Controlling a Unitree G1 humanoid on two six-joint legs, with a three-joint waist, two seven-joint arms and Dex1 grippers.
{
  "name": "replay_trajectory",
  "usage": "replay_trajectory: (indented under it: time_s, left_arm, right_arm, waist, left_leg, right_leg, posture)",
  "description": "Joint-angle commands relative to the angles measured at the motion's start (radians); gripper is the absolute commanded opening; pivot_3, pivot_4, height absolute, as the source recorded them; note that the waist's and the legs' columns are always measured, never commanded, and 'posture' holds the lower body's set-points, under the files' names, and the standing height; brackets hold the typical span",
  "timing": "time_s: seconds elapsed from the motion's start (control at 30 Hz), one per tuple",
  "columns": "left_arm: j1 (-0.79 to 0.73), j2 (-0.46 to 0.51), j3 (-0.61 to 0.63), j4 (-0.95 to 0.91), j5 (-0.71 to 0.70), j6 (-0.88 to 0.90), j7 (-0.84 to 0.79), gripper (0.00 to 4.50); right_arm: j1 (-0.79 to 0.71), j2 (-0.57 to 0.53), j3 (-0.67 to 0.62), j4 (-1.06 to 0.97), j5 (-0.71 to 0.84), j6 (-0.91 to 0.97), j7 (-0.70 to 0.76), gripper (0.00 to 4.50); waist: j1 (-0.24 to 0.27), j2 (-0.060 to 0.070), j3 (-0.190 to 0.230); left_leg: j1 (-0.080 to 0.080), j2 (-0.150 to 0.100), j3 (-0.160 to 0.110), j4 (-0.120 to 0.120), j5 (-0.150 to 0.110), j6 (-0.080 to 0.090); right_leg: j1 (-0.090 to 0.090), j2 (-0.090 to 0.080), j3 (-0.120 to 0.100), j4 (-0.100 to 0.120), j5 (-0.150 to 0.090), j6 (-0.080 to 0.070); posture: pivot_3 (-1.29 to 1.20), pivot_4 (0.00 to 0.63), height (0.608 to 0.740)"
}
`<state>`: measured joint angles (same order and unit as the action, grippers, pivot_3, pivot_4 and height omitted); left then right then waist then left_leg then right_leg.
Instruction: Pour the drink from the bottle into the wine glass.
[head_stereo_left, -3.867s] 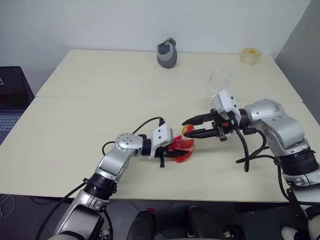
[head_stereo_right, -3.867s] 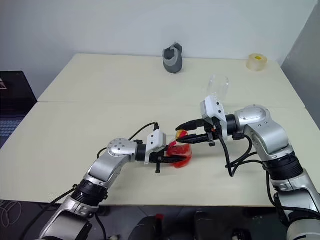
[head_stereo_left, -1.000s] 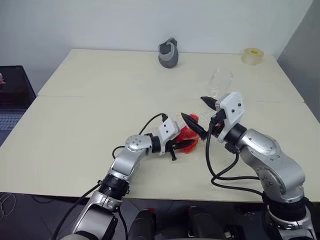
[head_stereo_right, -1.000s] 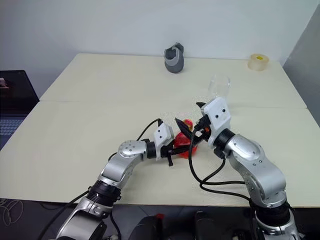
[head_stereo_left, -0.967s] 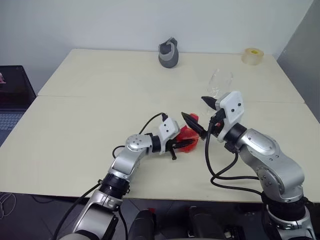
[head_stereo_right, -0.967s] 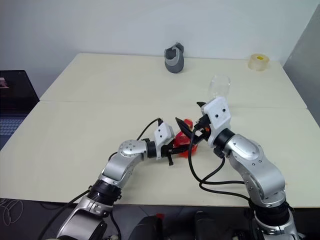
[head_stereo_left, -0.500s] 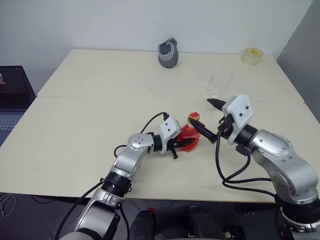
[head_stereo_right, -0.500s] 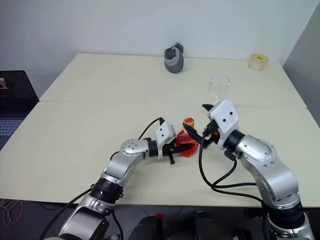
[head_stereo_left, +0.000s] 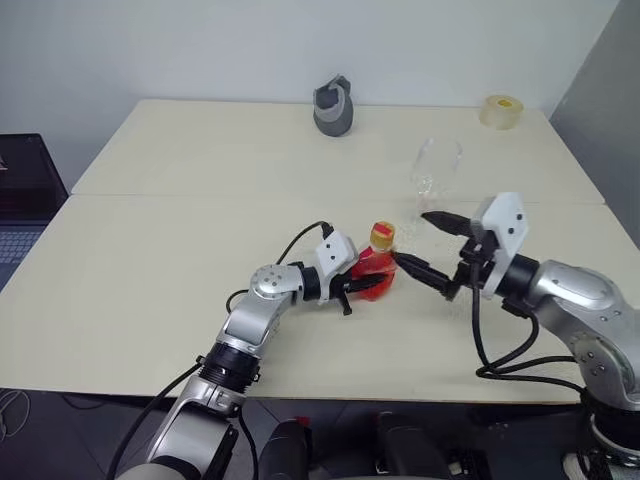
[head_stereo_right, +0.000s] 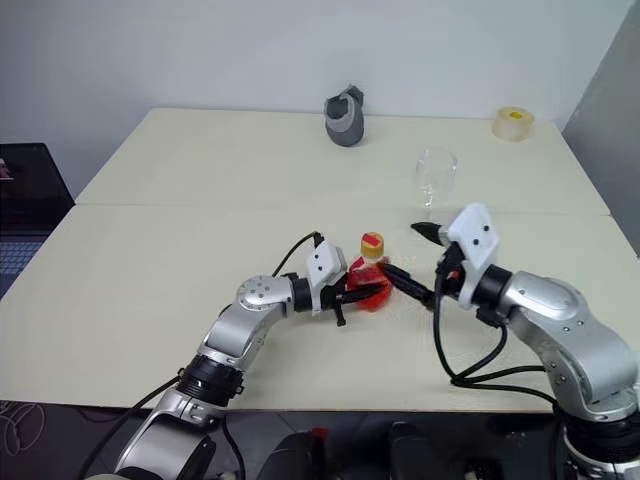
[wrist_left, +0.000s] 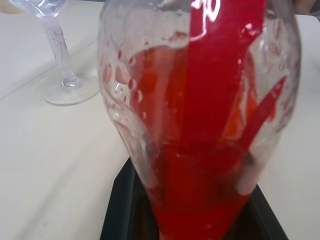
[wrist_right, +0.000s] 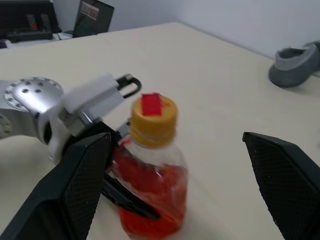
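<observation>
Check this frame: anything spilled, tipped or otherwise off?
No spill shows on the table. The bottle stands upright with its yellow cap on, so pouring cannot start yet. The left gripper is clamped on its body; the right gripper is open beside it. The wine glass stands upright and empty.

The left arm reaches forward and inward with its elbow bent, and the left gripper (head_stereo_left: 362, 285) points toward the robot's right, fingers clamped tight low over the desk. The right arm bends in from the right, its right gripper (head_stereo_left: 428, 243) roughly level, aimed inward with fingers spread wide.
</observation>
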<state>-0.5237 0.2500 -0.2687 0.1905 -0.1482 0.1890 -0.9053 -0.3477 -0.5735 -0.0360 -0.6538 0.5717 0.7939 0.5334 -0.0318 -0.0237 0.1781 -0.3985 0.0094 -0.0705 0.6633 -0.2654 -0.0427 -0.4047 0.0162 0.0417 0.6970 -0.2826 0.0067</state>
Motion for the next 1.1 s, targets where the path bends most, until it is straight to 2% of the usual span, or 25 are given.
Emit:
replay_trajectory:
  time_s: [0.03, 0.17, 0.3, 0.47, 0.6, 0.8, 0.9, 1.1]
  left_arm:
    - [-0.026, -0.006, 0.012, -0.023, -0.009, -0.022, -0.001, 0.71]
    - [-0.025, -0.007, 0.009, -0.025, -0.007, -0.024, -0.001, 0.71]
    - [-0.025, -0.007, 0.009, -0.027, -0.006, -0.023, 0.0, 0.71]
    - [-0.017, -0.004, 0.011, -0.032, -0.005, -0.022, 0.003, 0.71]
    - [-0.012, -0.003, 0.012, -0.036, -0.004, -0.021, 0.001, 0.71]
    - [-0.017, -0.002, 0.015, -0.027, -0.004, -0.024, -0.003, 0.69]
    - [-0.018, -0.001, 0.014, -0.026, -0.004, -0.025, -0.004, 0.69]
    - [-0.019, -0.002, 0.013, -0.026, -0.003, -0.024, -0.005, 0.69]
  right_arm:
    - [-0.061, 0.049, 0.061, -0.009, -0.047, -0.015, -0.069, 4.5]
    - [-0.104, 0.094, 0.109, 0.048, -0.115, -0.039, -0.117, 4.5]
    - [-0.127, 0.116, 0.104, 0.085, -0.145, -0.041, -0.138, 4.5]
    - [-0.084, 0.094, -0.022, 0.099, -0.068, 0.01, -0.122, 4.5]
    - [-0.014, 0.004, -0.07, 0.088, -0.043, 0.012, -0.057, 4.5]
    - [0.022, -0.071, -0.114, 0.062, 0.026, 0.031, 0.017, 4.5]
    - [0.009, -0.066, -0.096, 0.021, 0.071, 0.055, 0.026, 4.5]
    - [-0.049, 0.032, 0.014, -0.033, 0.066, 0.077, -0.063, 4.5]
  waist:
    - [0.001, 0.0, 0.0]
    - [0.003, 0.0, 0.0]
    - [0.003, 0.0, 0.0]
    - [0.003, 0.0, 0.0]
    - [0.004, 0.0, 0.0]
    - [0.003, 0.0, 0.0]
    - [0.0, 0.0, 0.0]
    - [0.001, 0.0, 0.0]
  left_leg:
    - [0.0, 0.0, 0.0, 0.0, 0.0, 0.0]
    - [-0.001, -0.001, 0.0, 0.0, 0.0, 0.0]
    - [-0.001, -0.001, 0.0, 0.001, 0.0, 0.0]
    - [-0.001, -0.001, -0.001, 0.0, 0.0, 0.0]
    - [-0.001, -0.001, -0.001, 0.001, 0.0, 0.0]
    - [-0.001, -0.001, 0.0, 0.0, 0.0, 0.0]
    - [0.0, 0.0, 0.001, -0.001, 0.0, 0.0]
    - [0.0, 0.0, 0.0, 0.0, 0.0, 0.0]
  right_leg:
    - [0.0, 0.0, 0.0, 0.0, 0.0, 0.0]
    - [0.0, -0.001, 0.0, -0.001, 0.0, 0.0]
    - [0.0, -0.001, 0.0, -0.001, 0.0, 0.0]
    - [0.0, -0.001, -0.001, -0.001, 0.0, 0.0]
    - [0.0, -0.001, 0.0, -0.001, 0.0, 0.0]
    - [0.0, -0.001, 0.0, -0.001, 0.0, 0.0]
    - [0.0, 0.0, 0.0, -0.001, 0.0, 0.0]
    - [0.0, 0.0, 0.0, 0.0, 0.0, 0.0]
  posture:
    - [0.0, 0.15, 0.74]
    - [0.0, 0.15, 0.74]
    - [0.0, 0.15, 0.74]
    - [0.0, 0.15, 0.74]
    - [0.0, 0.15, 0.74]
    - [0.0, 0.15, 0.74]
    - [0.0, 0.15, 0.74]
    - [0.0, 0.15, 0.74]
